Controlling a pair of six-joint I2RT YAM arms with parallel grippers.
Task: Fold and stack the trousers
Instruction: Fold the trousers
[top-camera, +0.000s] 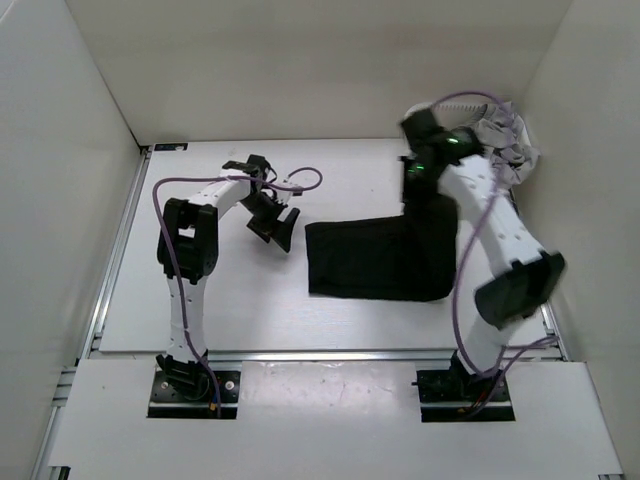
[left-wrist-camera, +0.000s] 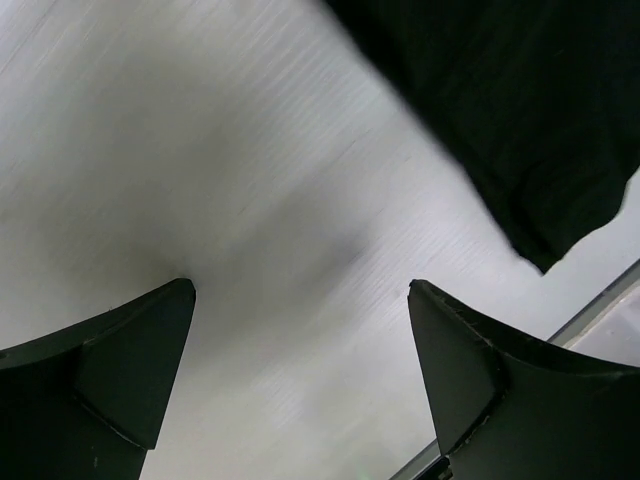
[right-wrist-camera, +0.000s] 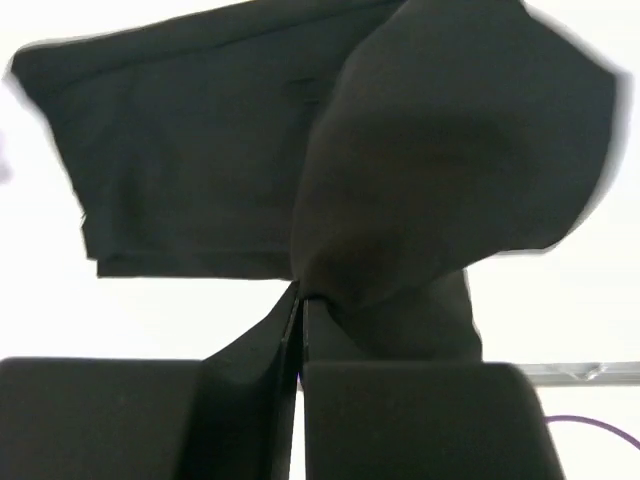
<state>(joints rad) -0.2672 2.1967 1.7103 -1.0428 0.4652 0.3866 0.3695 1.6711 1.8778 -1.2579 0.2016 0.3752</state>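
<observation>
White table (top-camera: 260, 300), trousers (top-camera: 370, 262) lengthwise left-to-right

White arms (top-camera: 186, 312), black joints (top-camera: 188, 245), purple cables (top-camera: 456, 300)

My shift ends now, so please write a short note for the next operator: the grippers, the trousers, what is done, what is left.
Left gripper: open, empty, over the table beside the left edge of the black trousers.
Right gripper: shut on a fold of the trousers, raised over their right part.
Done: one fold is held up, not yet laid down.
Left: lay the fold, finish folding, stack. A light garment heap lies in the far right corner.
</observation>
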